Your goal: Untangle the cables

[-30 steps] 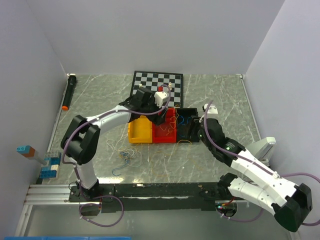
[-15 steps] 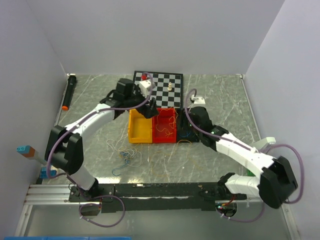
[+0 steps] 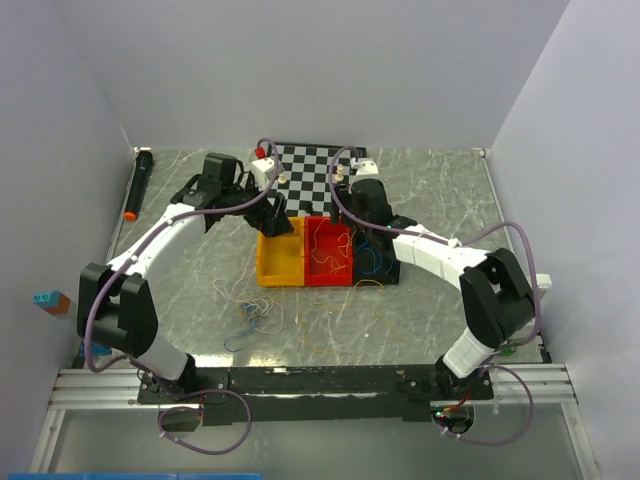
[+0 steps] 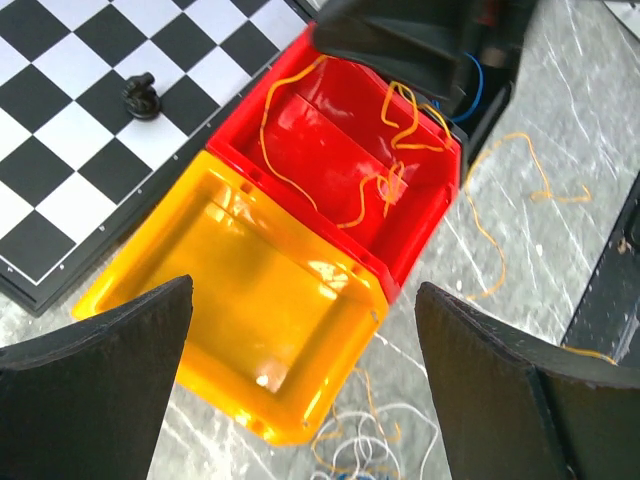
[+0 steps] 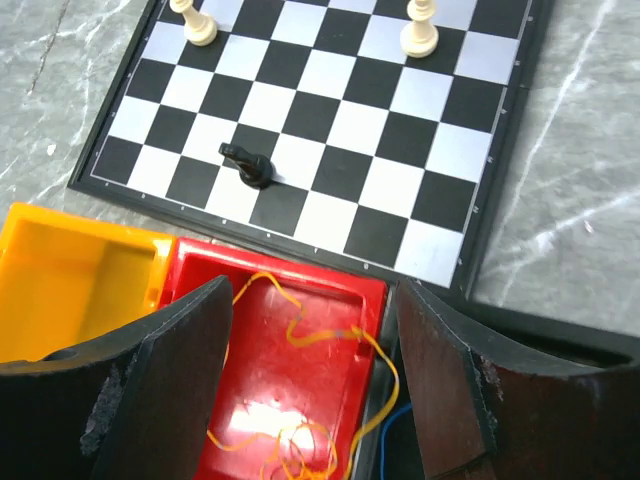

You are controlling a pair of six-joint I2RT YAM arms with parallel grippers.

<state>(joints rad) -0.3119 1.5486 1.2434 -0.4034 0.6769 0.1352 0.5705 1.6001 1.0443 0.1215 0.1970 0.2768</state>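
Near the middle of the worktop (image 3: 180, 290), an orange cable (image 4: 390, 185) lies in the red bin (image 4: 420, 245) and a blue cable (image 3: 368, 252) in the black bin (image 3: 386, 266) beside it. Loose cables (image 3: 250, 312) lie tangled toward the near edge. Both empty, the left pincer (image 4: 300, 335) hangs spread over the yellow bin (image 4: 250, 260), and the right pincer (image 5: 315, 345) is spread over the red bin.

Top camera looks down from behind; left wrist camera close above yellow bin, right one above red bin (image 4: 310, 125).
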